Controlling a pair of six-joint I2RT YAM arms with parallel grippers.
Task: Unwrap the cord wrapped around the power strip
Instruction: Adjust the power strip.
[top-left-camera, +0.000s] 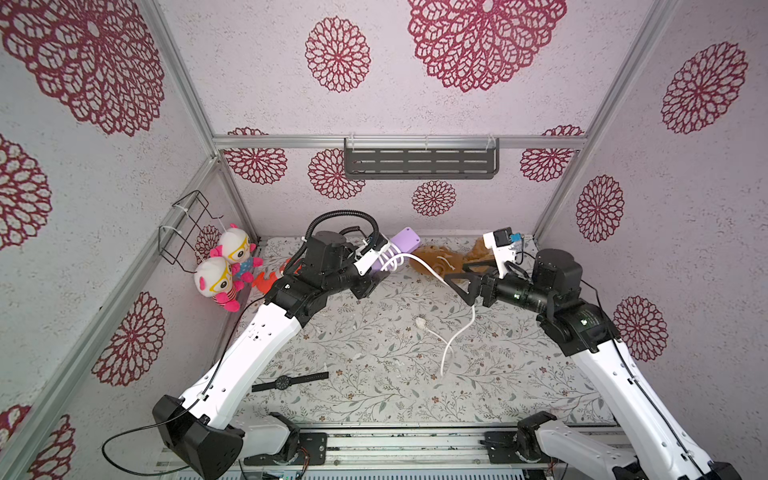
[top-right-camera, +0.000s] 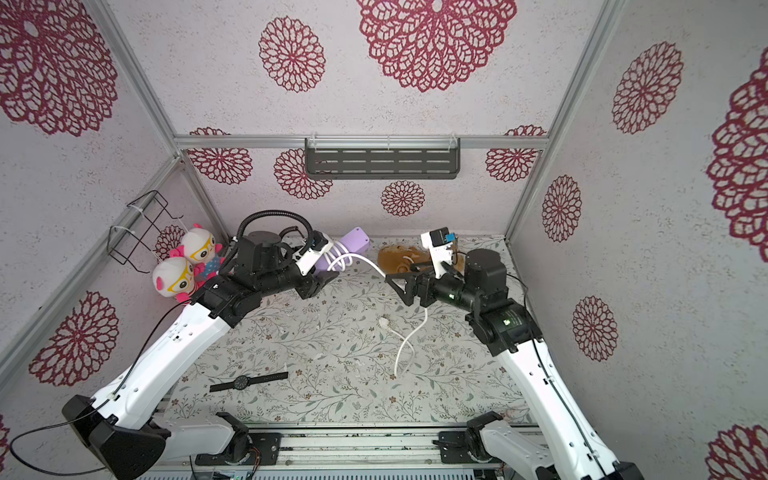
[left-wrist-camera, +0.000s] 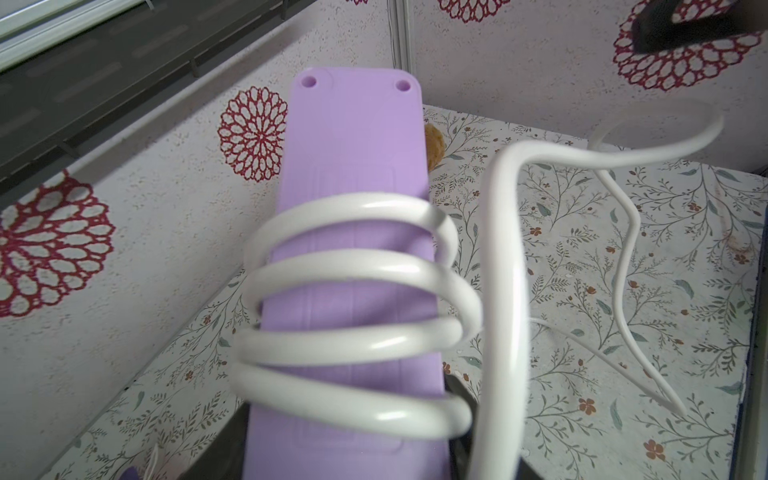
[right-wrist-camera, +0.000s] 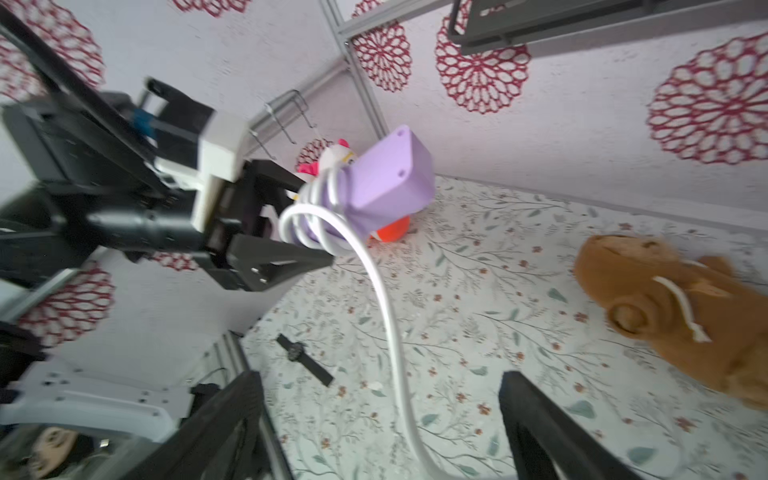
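Left pincer (right-wrist-camera: 316, 222) around power strip (right-wrist-camera: 386, 178).

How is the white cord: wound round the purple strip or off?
Partly wound: the cord loops several times round the power strip; its plug end lies loose.

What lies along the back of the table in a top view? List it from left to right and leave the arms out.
two plush dolls → orange toy → power strip → brown plush toy
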